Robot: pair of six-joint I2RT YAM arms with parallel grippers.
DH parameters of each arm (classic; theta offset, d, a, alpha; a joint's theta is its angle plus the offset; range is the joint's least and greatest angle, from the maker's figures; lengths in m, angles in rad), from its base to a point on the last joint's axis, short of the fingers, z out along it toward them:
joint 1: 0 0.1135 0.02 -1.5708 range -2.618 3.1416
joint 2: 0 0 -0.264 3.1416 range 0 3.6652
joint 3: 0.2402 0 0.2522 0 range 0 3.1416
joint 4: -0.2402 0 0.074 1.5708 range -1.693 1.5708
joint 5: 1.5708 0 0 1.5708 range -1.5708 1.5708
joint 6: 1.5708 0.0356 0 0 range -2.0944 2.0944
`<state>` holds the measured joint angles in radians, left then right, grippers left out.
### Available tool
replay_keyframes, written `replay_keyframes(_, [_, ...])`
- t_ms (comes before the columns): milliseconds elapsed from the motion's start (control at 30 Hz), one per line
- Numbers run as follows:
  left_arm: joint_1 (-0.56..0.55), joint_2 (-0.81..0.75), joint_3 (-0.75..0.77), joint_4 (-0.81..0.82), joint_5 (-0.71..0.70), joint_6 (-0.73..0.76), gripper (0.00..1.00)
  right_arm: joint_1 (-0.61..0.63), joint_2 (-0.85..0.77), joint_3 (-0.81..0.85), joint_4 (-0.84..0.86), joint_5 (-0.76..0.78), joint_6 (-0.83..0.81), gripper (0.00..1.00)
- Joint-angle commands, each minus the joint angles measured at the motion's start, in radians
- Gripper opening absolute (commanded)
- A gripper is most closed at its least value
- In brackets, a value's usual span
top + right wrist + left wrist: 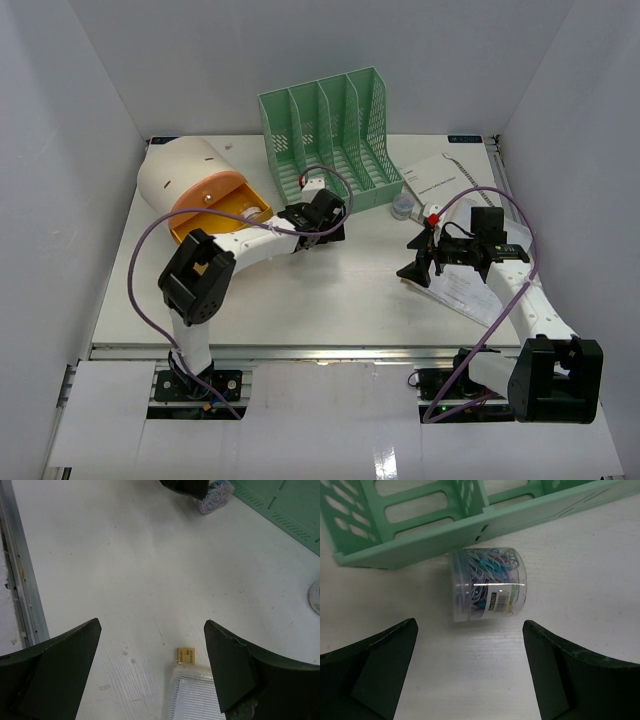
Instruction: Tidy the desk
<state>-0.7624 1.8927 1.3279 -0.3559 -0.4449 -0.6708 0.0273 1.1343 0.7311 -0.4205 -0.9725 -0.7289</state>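
Note:
The desk [300, 300] is a white tabletop with a metal rail [20, 570] along its front. A clear jar of coloured paper clips [487, 587] lies on its side against the base of the green mesh file rack [470, 525]. My left gripper [470, 625] hangs just short of the jar, open, with bare desk between its fingers. My right gripper [152, 625] is open over the desk. The corner of a clear mesh zip pouch [195, 695] with a yellow tag [186, 655] lies below it. From above, the left gripper [325, 222] sits in front of the rack [325, 125] and the right gripper [416, 268] at mid-right.
A white drawer box with an orange front stands at the back left. A spiral notebook [440, 180] and a small clear container [402, 207] lie right of the rack. White walls enclose the desk.

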Motion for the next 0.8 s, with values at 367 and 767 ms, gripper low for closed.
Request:
replay_keyframes(367, [-0.023, 0.133, 0.161, -0.035, -0.135, 0.025, 0.58, -0.006, -0.004, 0.034, 0.025, -0.008, 0.023, 0.90])
replay_keyframes(767, [-0.152, -0.135, 0.096, -0.034, -0.158, 0.171, 0.18, -0.009, -0.010, 0.033, 0.023, -0.016, 0.020, 0.90])
